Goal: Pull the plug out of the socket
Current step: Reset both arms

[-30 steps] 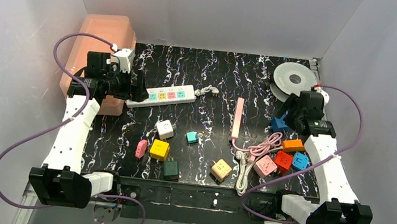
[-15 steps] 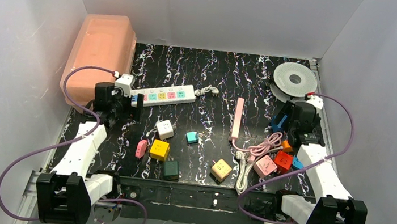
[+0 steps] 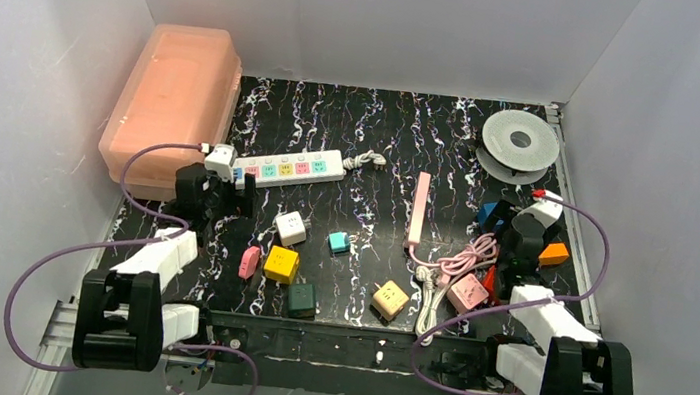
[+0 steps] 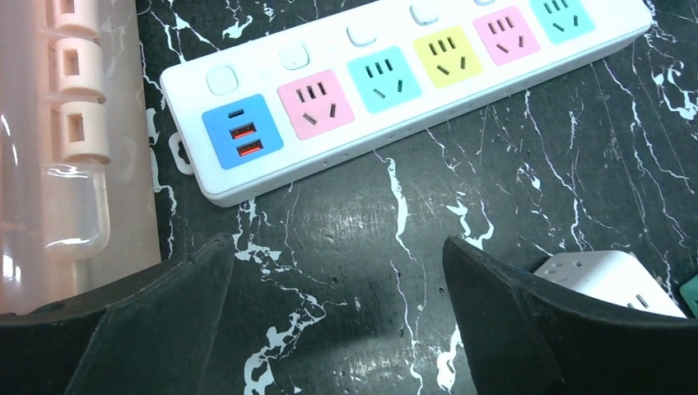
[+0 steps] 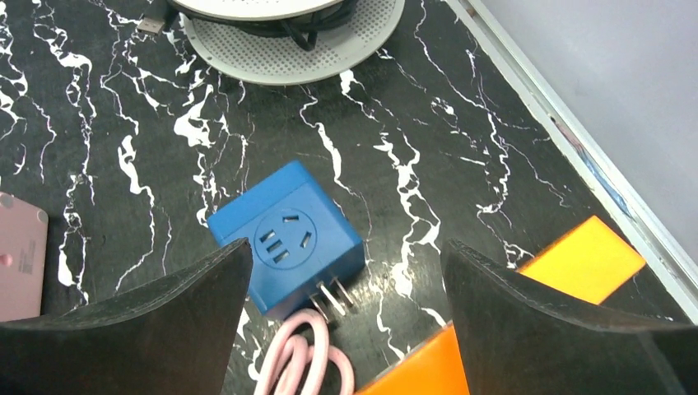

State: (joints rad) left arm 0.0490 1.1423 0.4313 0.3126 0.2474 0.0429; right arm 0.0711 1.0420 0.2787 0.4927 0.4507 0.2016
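Peeking through the left wrist cam, we see the left gripper [image 4: 337, 255] with its jaws spread wide, holding nothing, just black marbled table [image 4: 329, 206] under the gap. The socket [image 4: 428, 90] lies flat just ahead of the fingertips, clear of them. It runs on a diagonal, away and off to the right. Its blue USB face is the end nearest us, roughly ahead of the left finger, and after that come pink, teal, yellow, pink and teal faces, with a little white button next to each. Hard off to the left of the left finger sits the pink bin [image 4: 74, 164]. A white cube [image 4: 609, 276] peeks out from behind the right finger.

Over on the other side, the right gripper [image 5: 346, 251] is opened up wide too and isn't gripping anything. A blue cube [image 5: 288, 239] sits on the table right in the gap ahead of its fingers, outlet face up and metal prongs pointing back toward the gripper. A pink cord [image 5: 296, 362] loops up just beside those prongs. An orange block [image 5: 584, 259] sits by the right finger, and a perforated white disc [image 5: 288, 33] is farther ahead.

From the top view the socket is well away from the right gripper, over on the left arm's side. Its white cord [image 3: 363, 161] is bunched at the end far from the left gripper.
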